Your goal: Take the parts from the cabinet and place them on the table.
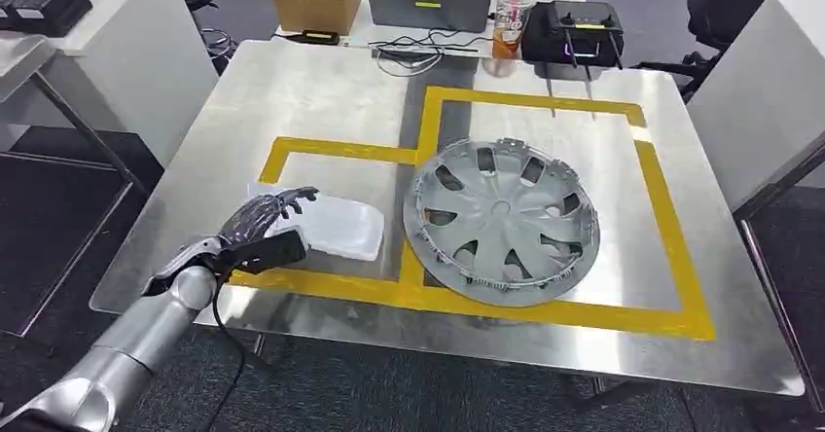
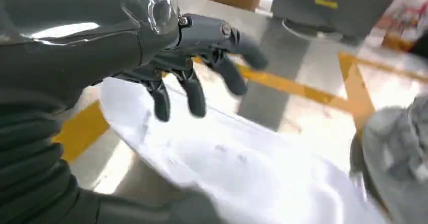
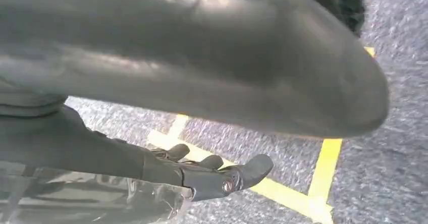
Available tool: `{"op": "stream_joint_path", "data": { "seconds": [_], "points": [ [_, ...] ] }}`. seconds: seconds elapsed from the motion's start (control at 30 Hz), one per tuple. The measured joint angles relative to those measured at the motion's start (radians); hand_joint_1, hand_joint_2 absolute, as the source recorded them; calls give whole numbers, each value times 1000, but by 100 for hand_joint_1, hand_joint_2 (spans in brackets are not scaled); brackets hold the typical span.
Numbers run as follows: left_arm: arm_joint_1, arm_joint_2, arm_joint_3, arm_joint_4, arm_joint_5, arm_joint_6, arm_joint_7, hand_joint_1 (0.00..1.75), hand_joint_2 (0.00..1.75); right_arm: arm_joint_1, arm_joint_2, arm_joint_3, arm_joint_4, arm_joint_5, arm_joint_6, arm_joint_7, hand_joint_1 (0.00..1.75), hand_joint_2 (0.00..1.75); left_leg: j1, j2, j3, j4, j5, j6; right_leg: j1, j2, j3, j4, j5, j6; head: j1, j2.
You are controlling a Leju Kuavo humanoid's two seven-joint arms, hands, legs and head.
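Fingers (image 2: pixel 194 95) of left hand (image 1: pixel 261 220) spread, holding nothing, hovering just over white part (image 1: pixel 336 226) lying flat on table (image 1: pixel 321 101) beside hubcap (image 1: pixel 501 220); placing step looks unfinished, next calls for shifting part inside tape lines.

A grey hubcap (image 1: pixel 502 220) with curved spokes lies flat on the steel table (image 1: pixel 321 91), inside yellow tape lines. Just beside it, on its left, a white, flat, rounded-rectangular part (image 1: pixel 336 226) lies flat on the table, its left end across the left tape line.
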Motion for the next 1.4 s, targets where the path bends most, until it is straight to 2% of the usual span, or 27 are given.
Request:
{"op": "stream_joint_path", "data": {
  "seconds": [0.07, 0.1, 0.17, 0.23, 0.3, 0.37, 0.43, 0.47, 0.53, 0.57, 0.6, 0.63, 0.67, 0.73, 0.77, 0.87, 0.9, 0.93, 0.97, 1.03, 1.1, 1.13, 1.17, 1.23, 1.27, 1.3, 1.4],
  "points": [
    [30, -14, 31, -15, 24, 0, -8, 0, 0, 1, -3, 0, 3, -1, -1, 2, 0, 0, -4, 0, -1, 1, -1, 2, 1, 0, -63, 140, -48, -2, -1, 0],
    [45, -22, 49, -25, 38, -2, -13, 0, 0, 2, -3, 0, 5, -1, -1, 3, 0, 0, -5, 0, 0, 1, -1, 2, 1, 0, -71, 158, -48, 4, 0, 0],
    [71, -39, 86, -52, 82, -14, -32, 0, 0, 1, -3, 0, 7, -3, -1, 4, 0, 0, -5, -2, 0, 3, -2, 1, 0, -1, -16, 50, -2, 21, 0, 0],
    [92, -63, 139, -95, 140, -37, -53, 0, 0, 1, -5, 0, 7, -8, -1, 4, 0, 0, -5, -4, -1, 10, -7, -7, -1, -5, 82, -139, 57, 30, 1, 0],
    [118, -86, 194, -152, 257, -94, -86, 0, 0, 1, -6, 0, 8, -10, 4, 2, 0, 0, -13, -4, -5, 16, -12, -15, 3, -3, 89, -150, 58, 8, -1, 0],
    [142, -112, 245, -213, 390, -155, -110, 0, 0, 3, -7, 0, 8, -10, 8, 1, 0, 0, -9, -3, -3, 14, -11, -20, 9, -2, 89, -150, 58, 0, 0, 0],
    [166, -131, 294, -290, 532, -229, -120, 0, 0, 3, -5, -1, 8, -11, 13, 1, 0, 0, -5, -4, -11, 29, -27, -32, -4, -1, 94, -154, 62, -11, 0, 0],
    [177, -140, 318, -337, 621, -271, -135, 0, 0, 3, -5, -1, 8, -12, 13, 0, 0, 0, -4, -4, -28, 74, -58, -38, -5, -1, 96, -154, 60, -17, -6, 0],
    [206, -149, 351, -433, 733, -324, -133, 0, 0, 3, -2, -1, 8, -12, 14, 0, 0, 0, 2, -3, -98, 227, -133, -47, -4, 0, 97, -154, 58, -19, -6, 0],
    [226, -151, 365, -482, 763, -337, -133, 0, 0, 4, -1, -2, 7, -11, 14, 0, 0, 0, 3, -3, -135, 301, -158, -50, -4, 0, 97, -154, 58, -19, -6, 0],
    [247, -152, 376, -538, 786, -348, -133, 0, 0, 5, 2, -2, 5, -11, 14, 1, 0, 0, 5, -3, -155, 336, -160, -51, -4, 1, 97, -154, 57, -19, -6, 0],
    [264, -152, 387, -591, 801, -358, -132, 0, 0, 5, 4, -2, 4, -11, 15, 2, 0, 0, 6, -3, -147, 315, -138, -50, -4, 2, 99, -154, 57, -19, -6, 0],
    [278, -152, 397, -635, 819, -372, -133, 0, 0, 5, 7, -3, 0, -11, 16, 4, 0, 0, 6, -3, -118, 251, -99, -47, -4, 2, 100, -154, 57, -19, -6, 0],
    [298, -152, 414, -719, 845, -390, -132, 0, 0, 5, 13, -5, -8, -11, 23, 7, 0, 0, 5, -4, -31, 75, -18, -37, -3, 3, 104, -154, 56, -19, -6, 0],
    [304, -151, 424, -759, 867, -401, -123, 0, 0, 5, 18, -6, -12, -11, 26, 7, 0, 0, 0, -5, -3, 24, -19, -31, 2, 3, 103, -153, 57, -17, -5, 0],
    [338, -151, 441, -838, 895, -420, -113, 0, 0, 6, 26, -8, -23, -11, 33, 12, 0, 0, -7, -5, -3, 22, -14, -25, 2, 3, 98, -155, 64, 0, -6, 0],
    [349, -151, 447, -860, 899, -423, -112, 0, 0, 6, 28, -8, -26, -11, 34, 13, 0, 0, -7, -4, -4, 16, -8, -17, 3, 4, 99, -161, 68, 7, -6, 0],
    [358, -151, 450, -880, 899, -428, -112, 0, 0, 6, 30, -10, -28, -12, 34, 13, 0, 0, 6, -1, 1, -4, 6, -7, 1, 2, 94, -152, 60, 9, -5, 0],
    [368, -152, 451, -897, 899, -431, -111, 0, 0, 6, 31, -11, -29, -14, 34, 13, 0, 0, 1, 0, 0, -12, 14, 2, 4, 1, 80, -128, 31, 5, -3, 0],
    [391, -153, 454, -921, 905, -436, -111, 0, 0, 6, 33, -16, -35, -16, 33, 13, 0, 0, -1, 1, -13, -12, 23, 8, 4, 1, 28, 17, -56, -11, -1, 0],
    [416, -155, 457, -933, 910, -440, -110, 0, 0, 6, 34, -19, -37, -16, 33, 13, 0, 0, -5, 2, -28, -11, 35, 9, 4, 1, -6, 135, -104, -8, -1, 0],
    [427, -157, 459, -939, 910, -439, -110, 0, 0, 7, 36, -21, -39, -15, 33, 14, 0, 0, -5, 2, -35, -11, 41, 9, 4, 1, 6, 134, -100, -1, -1, 0],
    [440, -157, 463, -946, 909, -439, -110, 0, 0, 6, 37, -23, -43, -13, 34, 16, 0, 0, -5, 1, -43, -10, 49, 6, 2, 1, 49, 77, -80, 11, -1, 0],
    [460, -158, 473, -957, 909, -439, -111, 0, 0, 4, 36, -24, -50, -10, 34, 18, 0, 0, -4, 0, -58, -6, 61, -2, 1, 0, 167, -105, -29, 26, -1, 0],
    [468, -158, 478, -962, 909, -439, -113, 0, 0, 1, 36, -24, -53, -10, 34, 19, 0, 0, -5, 0, -64, 1, 65, -7, 1, 0, 215, -183, -41, 17, 0, 0],
    [477, -158, 483, -967, 910, -439, -115, 0, 0, 1, 35, -24, -54, -10, 34, 22, 0, 0, -8, 1, -67, 2, 69, -14, 10, 3, 216, -170, -24, 8, -3, 0],
    [503, -159, 493, -970, 911, -442, -128, 0, 0, 4, 36, -26, -59, -7, 39, 26, 0, 0, -4, 0, -66, 2, 87, -33, 13, 3, 199, -173, -17, -10, -6, 0]
  ]
}}
